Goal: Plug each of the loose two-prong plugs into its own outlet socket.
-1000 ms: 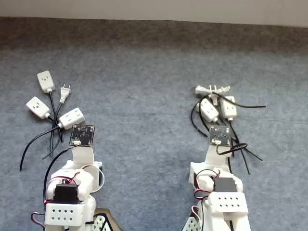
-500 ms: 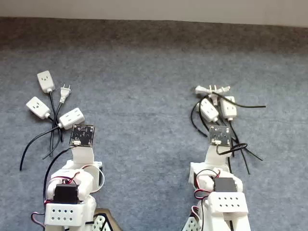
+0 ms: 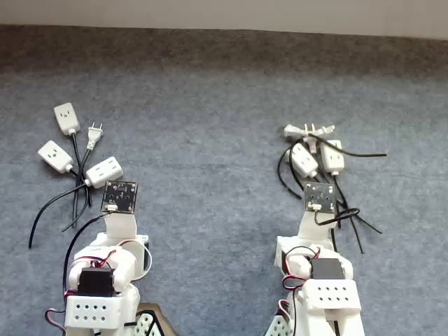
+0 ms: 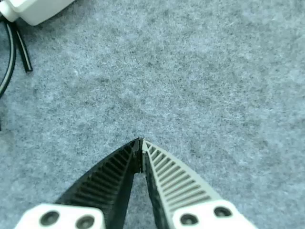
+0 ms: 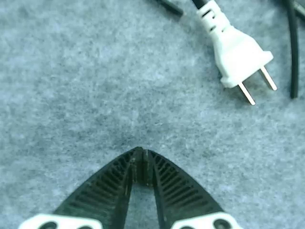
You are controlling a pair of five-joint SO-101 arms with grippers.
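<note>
Near right jaws, white plug (image 5: 237,55), cord (image 5: 197,3) cut off — left jaws and right jaws pressed together.

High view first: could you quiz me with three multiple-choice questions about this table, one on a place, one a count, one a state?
1. The loose plug near the left gripper lies: A) among the sockets; B) inside a gripper; C) on an arm.
2. White sockets around that plug: A) one; B) three; C) six.
3. The left gripper is: A) wide open; B) shut, empty; C) shut on a cable.
Answers: A, sockets flank it; B, three white blocks show; B, its fingers meet on nothing.
</note>
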